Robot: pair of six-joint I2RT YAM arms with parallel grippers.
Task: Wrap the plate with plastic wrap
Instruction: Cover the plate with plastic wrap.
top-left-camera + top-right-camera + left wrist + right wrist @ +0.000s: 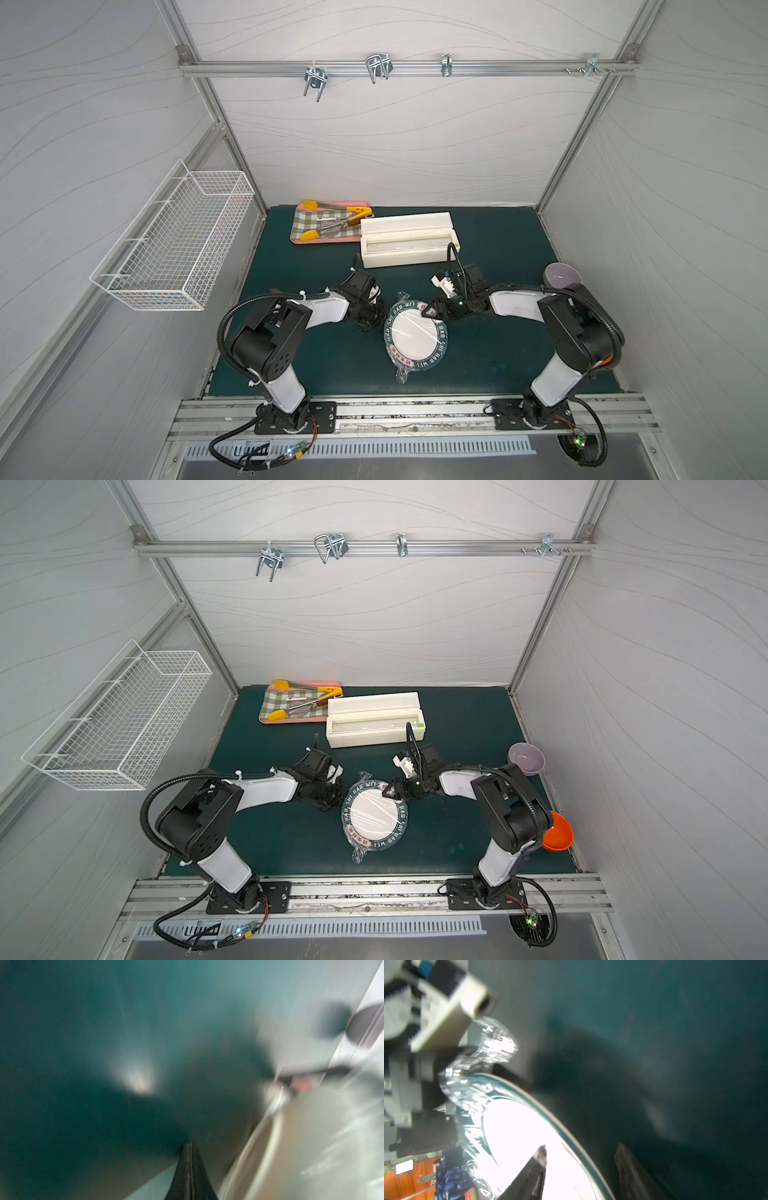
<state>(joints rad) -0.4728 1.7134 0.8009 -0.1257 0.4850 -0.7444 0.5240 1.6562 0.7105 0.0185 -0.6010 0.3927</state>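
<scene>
Nearest us runs the silver aluminium rail point(415, 409) that carries both black-and-white arms. Going from the left, a white wire basket point(174, 245) hangs on the side wall. At the far edge of the dark green worktop point(498, 357), a pink rectangular tray point(324, 241) lined with a green checked cloth point(309, 222) holds yellow-tipped metal tongs point(309, 235). Just beside it, a long white dispenser box point(399, 259) stands with its lid up and a roll of film point(407, 246) inside.

We see the left pincer point(190, 1146) with its fingers pressed together at the left rim of the round plate point(413, 334), which has a dark green rim and a white centre. Whether it pinches film we cannot tell. The plate lies mid-worktop between the arms, under thin glossy transparent plastic wrap point(402, 375) bunched at its near and far edges. The right pincer point(581, 1147) stands apart, straddling the plate's rim. Further right sit a plain purple bowl point(562, 274) and an orange bowl point(559, 833).
</scene>
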